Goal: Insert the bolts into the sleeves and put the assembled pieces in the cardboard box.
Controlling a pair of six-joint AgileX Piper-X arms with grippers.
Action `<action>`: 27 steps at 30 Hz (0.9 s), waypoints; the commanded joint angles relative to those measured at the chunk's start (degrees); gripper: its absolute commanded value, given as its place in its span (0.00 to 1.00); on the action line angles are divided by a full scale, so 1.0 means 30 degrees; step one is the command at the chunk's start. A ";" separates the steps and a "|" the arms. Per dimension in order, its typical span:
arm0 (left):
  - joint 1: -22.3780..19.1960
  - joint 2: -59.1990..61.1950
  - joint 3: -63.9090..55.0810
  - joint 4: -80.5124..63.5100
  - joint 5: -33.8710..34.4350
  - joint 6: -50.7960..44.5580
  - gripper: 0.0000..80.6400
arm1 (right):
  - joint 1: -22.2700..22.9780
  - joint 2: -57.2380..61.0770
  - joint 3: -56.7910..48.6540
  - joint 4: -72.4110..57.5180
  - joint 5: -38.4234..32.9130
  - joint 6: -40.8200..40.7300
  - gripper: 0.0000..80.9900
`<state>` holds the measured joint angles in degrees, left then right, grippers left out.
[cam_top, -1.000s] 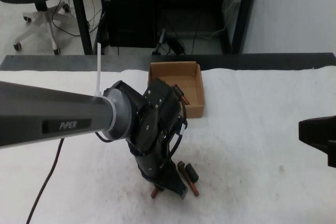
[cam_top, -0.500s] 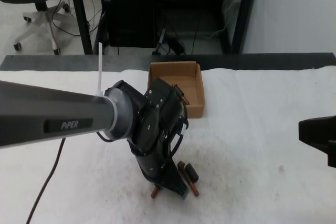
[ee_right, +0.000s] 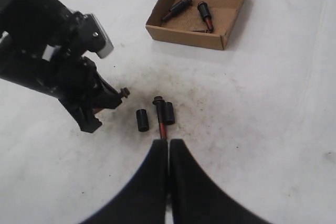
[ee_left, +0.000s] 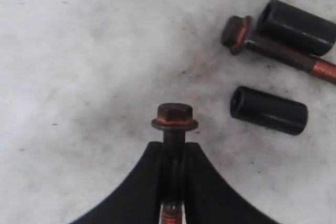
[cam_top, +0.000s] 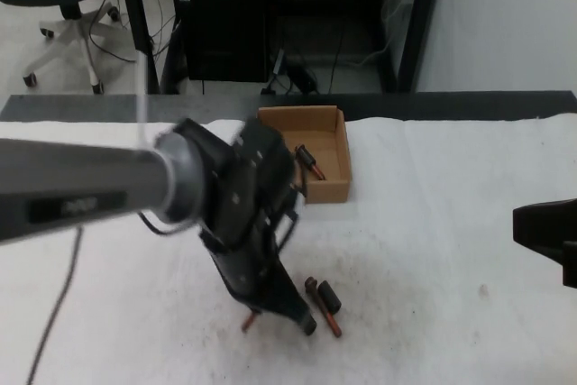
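Black left jaws clamped on bolt [ee_left: 174,118]; right jaws closed.

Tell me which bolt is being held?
The bolt pinched in the left end effector, its head poking out. The other loose bolt lies on the cloth beside a black sleeve.

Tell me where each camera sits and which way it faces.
High view: behind the arms, looking forward and down over the bench at the left arm and cardboard box.
Left wrist view: on the left wrist, looking down at the bench; left gripper clamps a bolt.
Right wrist view: on the right wrist, facing the cardboard box; right gripper shut.
Shared: both wrist views show the two loose sleeves.
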<state>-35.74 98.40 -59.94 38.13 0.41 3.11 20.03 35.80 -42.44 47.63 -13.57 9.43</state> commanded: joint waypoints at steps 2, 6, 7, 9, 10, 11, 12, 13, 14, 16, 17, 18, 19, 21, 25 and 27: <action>0.0678 -0.0466 -0.0027 0.1269 -0.0137 0.1703 0.00 | -0.0047 -0.0017 -0.0037 0.0042 -0.0113 0.0017 0.01; 0.1544 0.0097 -0.0027 0.3055 0.1892 0.1844 0.00 | -0.0047 -0.0017 -0.0037 0.0042 -0.0113 0.0017 0.01; 0.1707 0.0334 -0.0027 0.3336 0.2240 0.1844 0.00 | -0.0047 -0.0017 -0.0037 0.0042 -0.0113 0.0017 0.01; 0.1853 0.0784 -0.0027 0.3582 0.2307 0.1844 0.00 | -0.0047 -0.0017 -0.0037 0.0042 -0.0113 0.0017 0.01; 0.1851 0.1049 -0.0027 0.3578 0.2307 0.1844 0.00 | -0.0047 -0.0017 -0.0037 0.0042 -0.0113 0.0017 0.01; 0.1851 0.1206 -0.0027 0.3478 0.2307 0.1844 0.00 | -0.0047 -0.0017 -0.0037 0.0042 -0.0113 0.0017 0.01; 0.1851 0.1355 -0.0027 0.3364 0.2307 0.1844 0.00 | -0.0047 -0.0017 -0.0037 0.0042 -0.0113 0.0017 0.01; 0.1851 0.1455 -0.0027 0.3206 0.2307 0.1844 0.00 | -0.0047 -0.0017 -0.0037 0.0042 -0.0113 0.0017 0.01; 0.1851 0.1574 -0.0027 0.2979 0.2307 0.1844 0.00 | -0.0047 -0.0017 -0.0037 0.0042 -0.0113 0.0017 0.01; 0.1816 0.1667 -0.0027 0.2484 0.2307 0.1844 0.00 | -0.0047 -0.0017 -0.0037 0.0042 -0.0113 0.0017 0.01; 0.1816 0.1662 -0.0027 0.2305 0.2307 0.1844 0.00 | -0.0047 -0.0017 -0.0037 0.0042 -0.0113 0.0017 0.01; 0.1816 0.1662 -0.0027 0.2059 0.2307 0.1844 0.00 | -0.0047 -0.0017 -0.0037 0.0042 -0.0156 0.0017 0.01; 0.1816 0.1662 -0.0027 0.1940 0.2307 0.1844 0.01 | -0.0047 -0.0017 -0.0037 0.0042 -0.0161 0.0017 0.01; 0.1816 0.1662 -0.0027 0.1984 0.2431 0.1910 0.06 | -0.0047 -0.0017 -0.0037 0.0042 -0.0161 0.0017 0.01; 0.1816 0.1662 -0.0027 0.2281 0.2475 0.1955 0.26 | -0.0047 -0.0017 -0.0037 0.0042 -0.0161 0.0017 0.01; 0.1816 0.1662 -0.0027 0.2277 0.2475 0.1920 0.34 | -0.0047 -0.0017 -0.0037 0.0042 -0.0161 0.0017 0.01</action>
<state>-30.35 102.96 -59.94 45.39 7.89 8.44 20.03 35.80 -42.44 47.63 -13.57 9.43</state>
